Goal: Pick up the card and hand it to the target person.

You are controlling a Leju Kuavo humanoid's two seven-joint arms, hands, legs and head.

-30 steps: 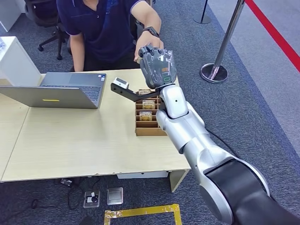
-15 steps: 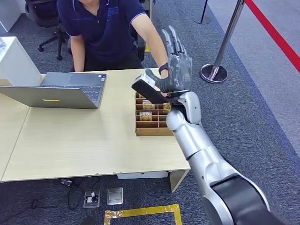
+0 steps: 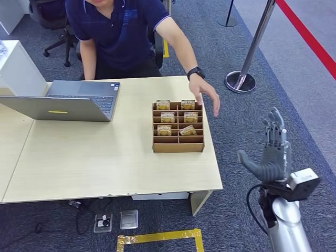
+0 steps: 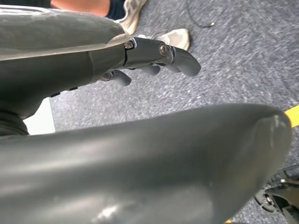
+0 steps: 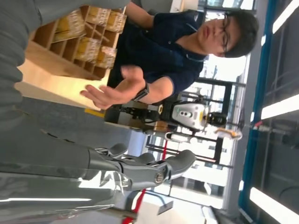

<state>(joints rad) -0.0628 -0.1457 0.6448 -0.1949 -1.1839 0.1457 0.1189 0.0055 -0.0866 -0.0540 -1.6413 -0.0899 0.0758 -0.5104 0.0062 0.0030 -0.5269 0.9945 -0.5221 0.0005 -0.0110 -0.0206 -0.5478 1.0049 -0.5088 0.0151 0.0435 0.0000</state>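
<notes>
Right hand [image 3: 272, 152] nearest, raised off table's right end over carpet; fingers upright and apart, thumb jutting toward table, nothing in it; silver forearm rising from below. Left hand [image 4: 155, 58] seen from its wrist, fingers loosely extended above grey carpet, holding nothing. Further in, wooden table [image 3: 111, 163]; cardboard tray [image 3: 178, 127] near its right edge, cards [image 3: 167, 117] standing in several slots. Person's hand [image 3: 206, 92] hovers, palm down, beside tray's far right corner. Laptop [image 3: 67, 101] at far left.
</notes>
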